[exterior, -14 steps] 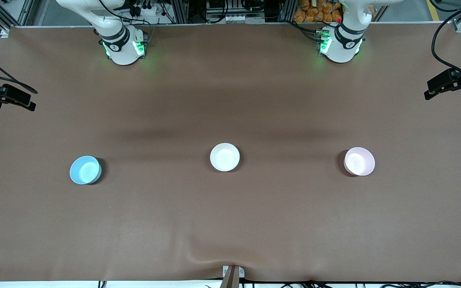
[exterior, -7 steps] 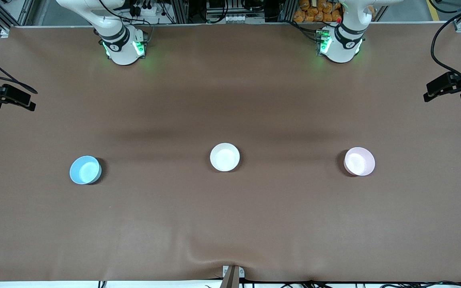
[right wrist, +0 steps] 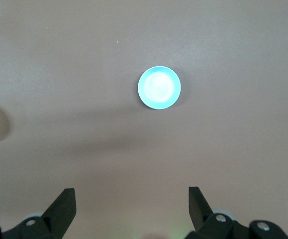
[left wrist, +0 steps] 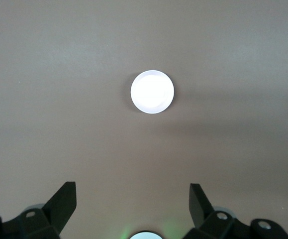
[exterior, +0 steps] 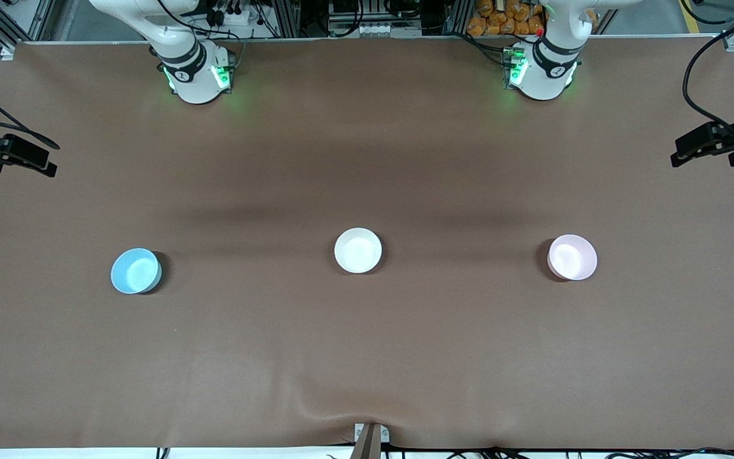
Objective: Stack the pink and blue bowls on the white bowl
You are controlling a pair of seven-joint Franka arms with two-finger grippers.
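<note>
While the right arm waits, bowls sit apart.

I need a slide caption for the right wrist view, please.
Right hand, fingers open, high over the brown table, looking down on the blue bowl.

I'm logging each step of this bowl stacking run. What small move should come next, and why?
Probably lower the left gripper toward the pink bowl. Its fingers are spread and it hangs high over the table's left-arm end. All three bowls sit apart in a row, white bowl in the middle, blue bowl untouched; the right gripper, also open, waits.
</note>
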